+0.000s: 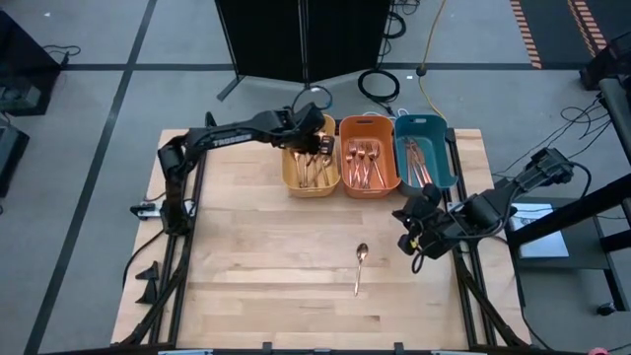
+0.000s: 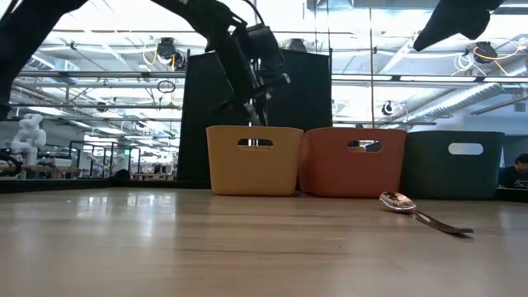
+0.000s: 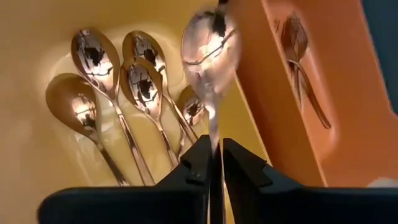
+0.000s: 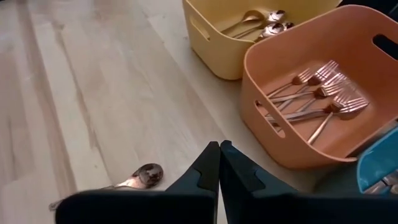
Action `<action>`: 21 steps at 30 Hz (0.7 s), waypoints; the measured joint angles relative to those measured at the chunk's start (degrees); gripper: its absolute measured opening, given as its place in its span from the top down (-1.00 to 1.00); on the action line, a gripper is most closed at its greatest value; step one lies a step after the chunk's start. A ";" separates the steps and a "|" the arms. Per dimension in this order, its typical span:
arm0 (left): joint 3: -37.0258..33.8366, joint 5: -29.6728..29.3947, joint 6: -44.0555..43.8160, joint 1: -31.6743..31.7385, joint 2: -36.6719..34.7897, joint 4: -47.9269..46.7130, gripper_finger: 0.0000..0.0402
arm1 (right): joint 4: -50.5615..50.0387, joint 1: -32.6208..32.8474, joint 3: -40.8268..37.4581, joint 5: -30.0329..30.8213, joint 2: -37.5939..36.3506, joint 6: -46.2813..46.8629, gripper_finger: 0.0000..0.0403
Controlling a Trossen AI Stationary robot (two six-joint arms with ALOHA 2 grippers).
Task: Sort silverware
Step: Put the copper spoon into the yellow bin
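The left gripper [image 3: 212, 163] hangs over the yellow bin [image 1: 311, 187], its fingers pinching the handle of a spoon [image 3: 208, 43] above the spoons [image 3: 118, 93] lying inside. Beside the yellow bin, the orange bin [image 1: 369, 185] holds forks [image 4: 317, 93]. One loose spoon [image 1: 361, 264] lies on the counter [image 1: 256, 256] in front of the orange bin. The right gripper [image 4: 219, 167] is closed and empty, near that loose spoon.

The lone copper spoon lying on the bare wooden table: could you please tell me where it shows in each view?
High view: copper spoon lies below centre, in front of the orange plastic bin.
Low view: at right, before the orange bin.
Left wrist view: not in it.
Right wrist view: lower left.
Shared landmark: the orange bin.
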 joint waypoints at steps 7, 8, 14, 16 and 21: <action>0.00 0.63 0.00 -0.03 1.04 -0.13 0.65 | -0.31 -1.84 0.00 -0.19 0.00 -1.09 1.00; 0.00 0.63 0.01 -0.03 1.04 -0.12 0.62 | -0.31 -2.00 0.00 -0.22 0.00 -1.44 1.00; 0.00 1.09 2.89 -0.42 0.86 0.38 0.59 | -1.78 -2.00 0.00 -2.96 -0.09 -1.63 1.00; 0.78 2.41 2.91 -1.42 0.85 0.44 0.59 | -2.21 -1.91 0.00 -4.40 -0.20 -1.64 1.00; 1.64 3.67 2.82 -6.75 0.72 3.49 0.59 | -2.21 -1.18 0.00 -7.18 -0.22 -3.39 1.00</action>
